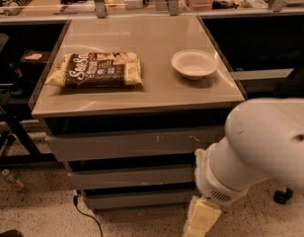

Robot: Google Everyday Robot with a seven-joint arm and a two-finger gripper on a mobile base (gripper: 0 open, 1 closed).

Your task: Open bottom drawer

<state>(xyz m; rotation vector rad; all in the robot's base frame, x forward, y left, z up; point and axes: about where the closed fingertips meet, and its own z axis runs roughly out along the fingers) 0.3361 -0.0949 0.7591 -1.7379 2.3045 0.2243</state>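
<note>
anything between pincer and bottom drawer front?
Nothing. Camera view shows the pincer low at the right end of the bottom drawer, with only speckled floor between.

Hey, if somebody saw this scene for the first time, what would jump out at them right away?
The bulky white robot arm fills the lower right, its cream gripper hanging near the floor just right of the bottom drawer. On the grey cabinet top lie a brown snack bag at the left and a white bowl at the right.
</note>
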